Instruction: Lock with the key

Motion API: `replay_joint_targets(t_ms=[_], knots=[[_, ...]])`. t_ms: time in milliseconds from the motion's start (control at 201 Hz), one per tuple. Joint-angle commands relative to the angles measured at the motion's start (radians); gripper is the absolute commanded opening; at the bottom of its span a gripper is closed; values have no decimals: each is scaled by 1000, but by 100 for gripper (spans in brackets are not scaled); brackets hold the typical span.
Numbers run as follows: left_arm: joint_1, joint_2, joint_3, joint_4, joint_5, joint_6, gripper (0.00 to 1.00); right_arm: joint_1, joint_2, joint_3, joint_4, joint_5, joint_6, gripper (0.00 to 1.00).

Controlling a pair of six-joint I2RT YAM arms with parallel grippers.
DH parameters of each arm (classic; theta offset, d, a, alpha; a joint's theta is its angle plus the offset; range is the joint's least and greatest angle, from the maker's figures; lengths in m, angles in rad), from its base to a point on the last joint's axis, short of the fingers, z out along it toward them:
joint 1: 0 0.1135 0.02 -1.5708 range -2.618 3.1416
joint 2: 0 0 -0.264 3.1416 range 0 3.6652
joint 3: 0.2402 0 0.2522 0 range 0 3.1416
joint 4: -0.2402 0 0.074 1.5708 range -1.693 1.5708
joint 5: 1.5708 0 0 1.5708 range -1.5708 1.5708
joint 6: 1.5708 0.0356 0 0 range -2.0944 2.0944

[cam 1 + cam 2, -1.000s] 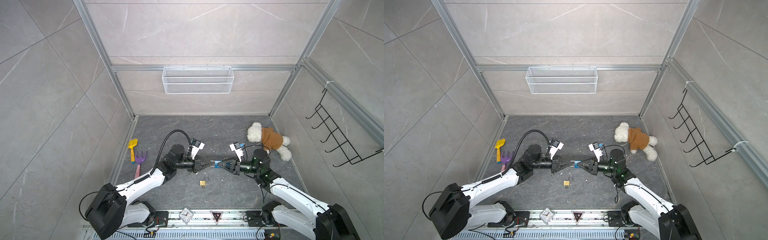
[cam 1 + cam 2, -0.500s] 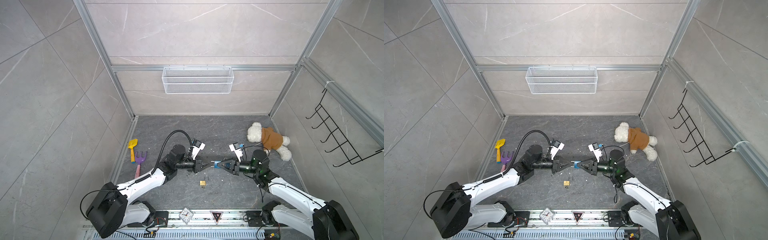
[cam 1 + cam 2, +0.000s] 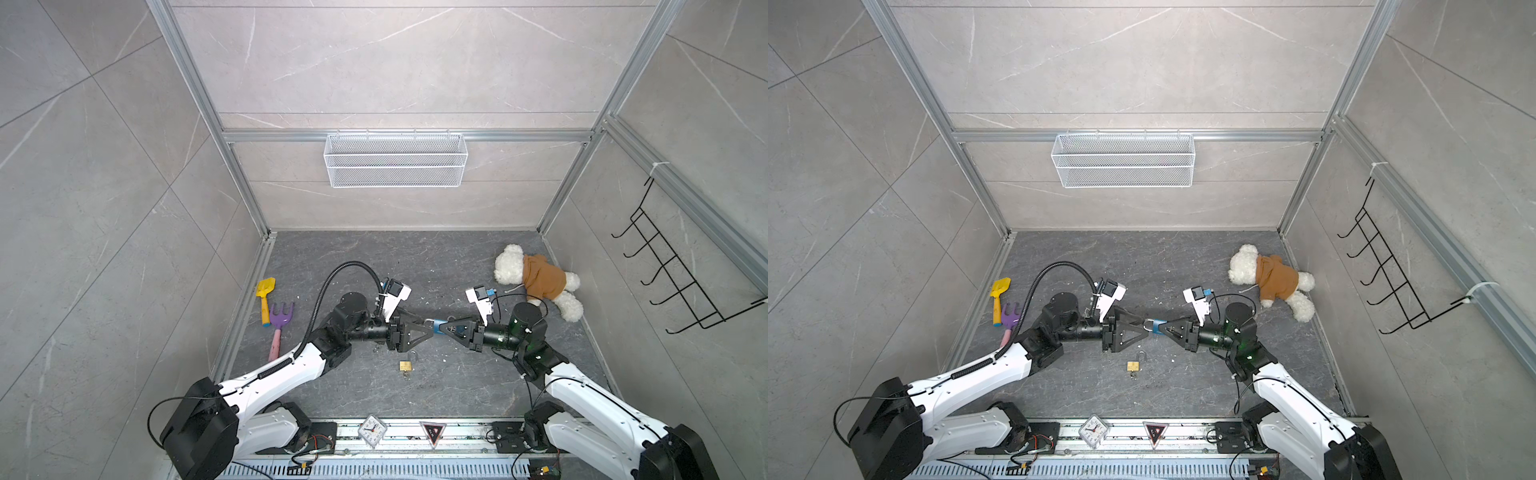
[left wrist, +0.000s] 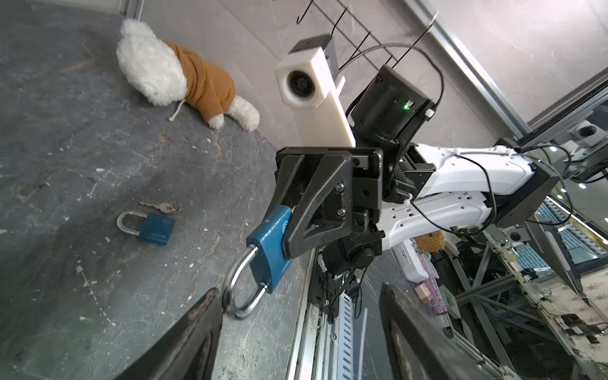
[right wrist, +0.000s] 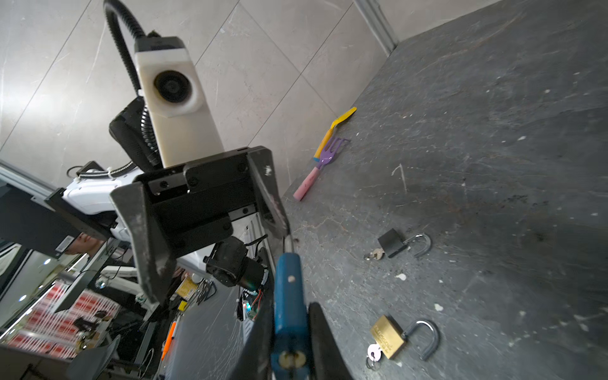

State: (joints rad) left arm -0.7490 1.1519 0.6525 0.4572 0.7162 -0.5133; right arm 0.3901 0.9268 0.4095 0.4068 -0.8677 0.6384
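We are pinching the blue padlock [image 4: 268,250] in our right gripper [image 3: 445,328], left gripper [image 3: 430,327] gaping open beside the shackle [image 4: 234,279]

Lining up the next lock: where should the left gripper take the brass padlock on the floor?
Likely by its body, from straight above, jaws across the narrow edges. The brass padlock lies flat, open shackle at one end, key in the other.

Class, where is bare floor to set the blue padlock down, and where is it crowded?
Free: floor strip along the back wall, between yellow shovel and teddy bear. Crowded centre: left gripper, right gripper holding blue padlock, brass padlock.
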Motion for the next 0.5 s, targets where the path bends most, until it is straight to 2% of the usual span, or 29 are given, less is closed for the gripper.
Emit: replay_joint_targets(t_ms=[0, 50, 134, 209, 304, 393, 493], knots=[[19, -33, -23, 115, -34, -39, 78, -22, -36, 39, -120, 69, -65, 0], [26, -44, -31, 80, -161, -70, 78, -28, -43, 48, -140, 77, -73, 0], [28, -64, -9, -123, -471, -103, 75, -30, -46, 68, -192, 100, -95, 0], [27, -67, -8, -206, -586, -98, 75, -30, -50, 74, -212, 124, -107, 0], [30, -63, -21, -196, -583, -80, 75, -29, -54, 67, -206, 144, -116, 0], [35, -52, -71, -75, -507, -84, 79, -30, -51, 43, -135, 119, -105, 0], [95, -1, -114, 131, -297, -161, 80, -31, -26, 20, -42, 66, -75, 0]])
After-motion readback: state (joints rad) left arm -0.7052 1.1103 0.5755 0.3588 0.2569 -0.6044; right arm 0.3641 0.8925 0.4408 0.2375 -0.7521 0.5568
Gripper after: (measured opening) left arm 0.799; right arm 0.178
